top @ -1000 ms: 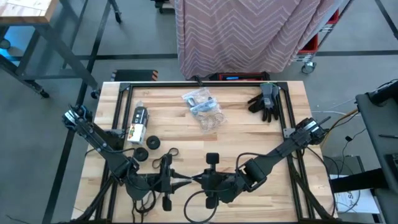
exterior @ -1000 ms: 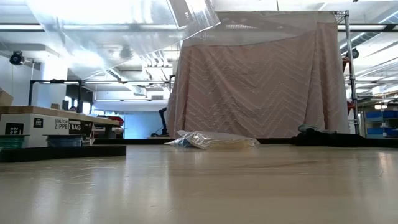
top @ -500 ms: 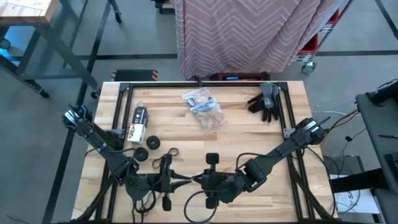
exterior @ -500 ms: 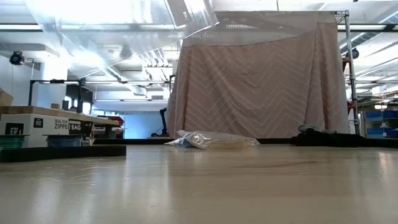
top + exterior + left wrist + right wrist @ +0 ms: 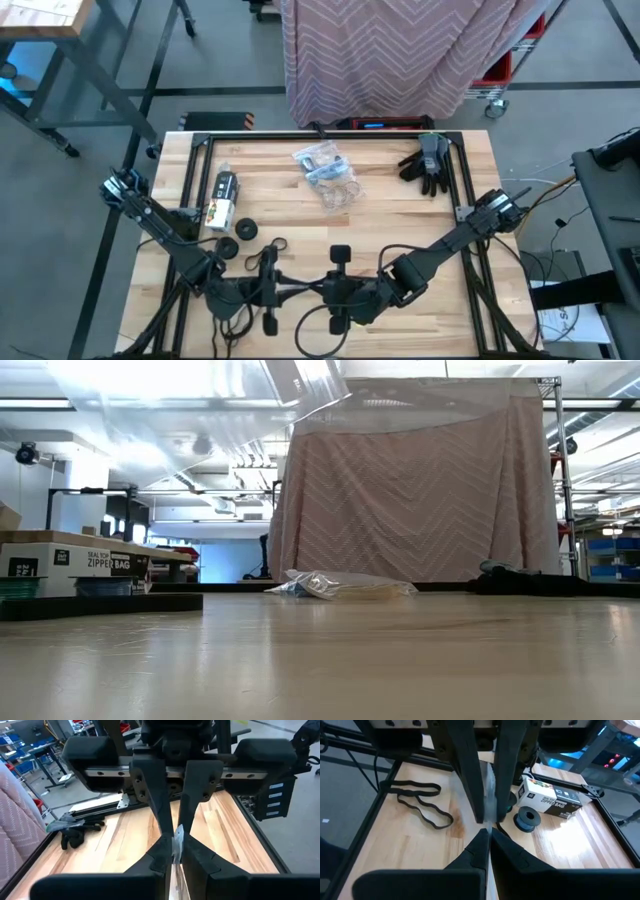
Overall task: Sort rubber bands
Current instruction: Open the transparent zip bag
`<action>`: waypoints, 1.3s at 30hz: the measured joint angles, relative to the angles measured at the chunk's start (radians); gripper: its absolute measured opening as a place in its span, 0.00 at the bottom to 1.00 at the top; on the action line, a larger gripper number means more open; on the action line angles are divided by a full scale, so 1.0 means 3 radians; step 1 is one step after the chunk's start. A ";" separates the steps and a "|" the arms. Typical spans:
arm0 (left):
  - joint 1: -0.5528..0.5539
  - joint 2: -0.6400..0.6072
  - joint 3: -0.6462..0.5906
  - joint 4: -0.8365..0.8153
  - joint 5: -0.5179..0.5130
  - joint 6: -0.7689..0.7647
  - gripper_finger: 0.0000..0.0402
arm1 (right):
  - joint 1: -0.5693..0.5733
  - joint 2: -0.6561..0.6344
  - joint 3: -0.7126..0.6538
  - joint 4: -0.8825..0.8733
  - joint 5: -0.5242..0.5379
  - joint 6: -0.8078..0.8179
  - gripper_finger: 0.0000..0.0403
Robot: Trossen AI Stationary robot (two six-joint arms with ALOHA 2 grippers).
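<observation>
Over the table's near edge my left gripper [image 5: 300,291] and my right gripper [image 5: 322,290] meet tip to tip, both shut on a clear plastic bag [image 5: 310,380]. The bag is lifted clear and shows as thin film at the top of the low view. Black rubber bands [image 5: 420,802] lie flat on the wood just beyond the grippers [image 5: 275,245]. More bands sit inside clear bags [image 5: 330,172] lying at the far middle of the table. My left gripper pinches the bag's clear film [image 5: 177,840] between its two fingers, coming nearly level from the table's left; one layer or several, I cannot tell. The film is off the table. My right gripper pinches the same film [image 5: 490,795] between its two fingers, slanting slightly down from the table's right, close against the left fingers [image 5: 465,775]. How much film lies between the fingers cannot be seen.
A zipper-bag box [image 5: 220,200] and two black round pieces [image 5: 245,230] lie at the left. Dark work gloves [image 5: 428,160] rest at the far right. A black frame rail [image 5: 320,134] runs around the table top.
Both arms have kept still. The hanging clear film has swayed a little in the low view.
</observation>
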 joint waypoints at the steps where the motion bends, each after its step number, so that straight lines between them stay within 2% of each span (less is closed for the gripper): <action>1: 0.0005 0.0000 -0.0008 0.0001 0.0001 -0.0002 0.06 | 0.0000 0.0000 0.0000 -0.0001 0.0001 0.0000 0.00; 19: 0.0022 -0.0009 -0.0033 -0.0018 0.0004 -0.0058 0.07 | -0.0003 0.0000 0.0004 0.0009 -0.0009 -0.0014 0.00; 32: -0.0076 -0.0305 0.0003 -0.0316 -0.0010 -0.0089 0.30 | 0.0003 -0.0003 0.0010 -0.0046 -0.0020 0.0064 0.00; 39: -0.0070 -0.0210 -0.0010 -0.0215 -0.0001 -0.0086 0.33 | -0.0012 -0.0003 0.0010 -0.0102 -0.0016 0.0080 0.00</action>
